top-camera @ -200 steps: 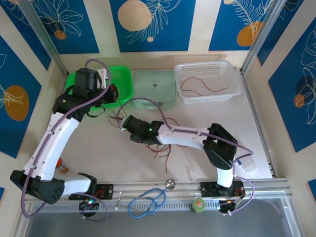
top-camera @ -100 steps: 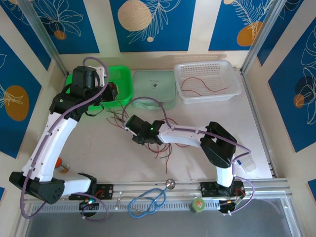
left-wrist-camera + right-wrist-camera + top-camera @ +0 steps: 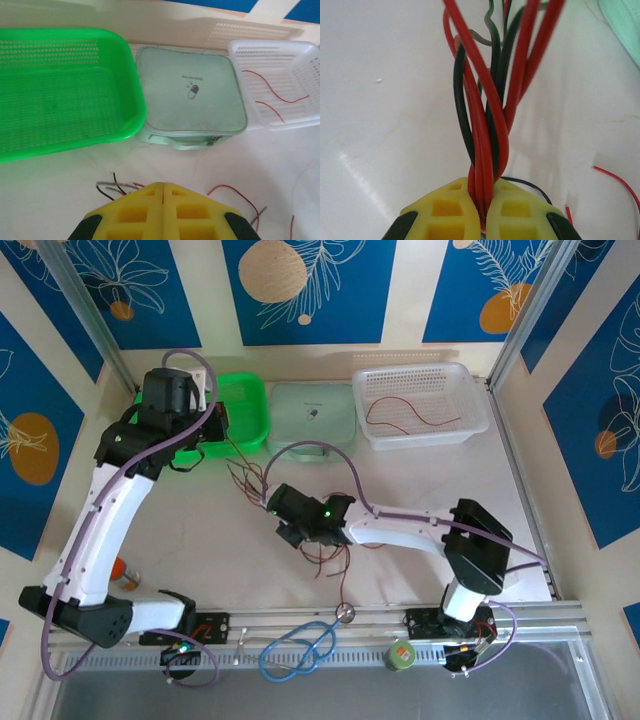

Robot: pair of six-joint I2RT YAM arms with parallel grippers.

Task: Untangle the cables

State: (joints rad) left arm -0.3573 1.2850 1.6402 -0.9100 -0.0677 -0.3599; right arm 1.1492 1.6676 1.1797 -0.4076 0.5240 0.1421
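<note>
Mid-table, right gripper (image 3: 481, 200) has just clamped onto the tangled cables (image 3: 490, 97); left gripper (image 3: 163, 186) pinches strand ends far-left, so pulling apart can begin.

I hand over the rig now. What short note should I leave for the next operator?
Left pincer: shut on one end of the cables.
Right pincer: shut on the same bundle, red and black strands twisted together.
Done: red strands lie in the white basket.
Left to do: separate the bundle; loose strands also lie on the table.
</note>
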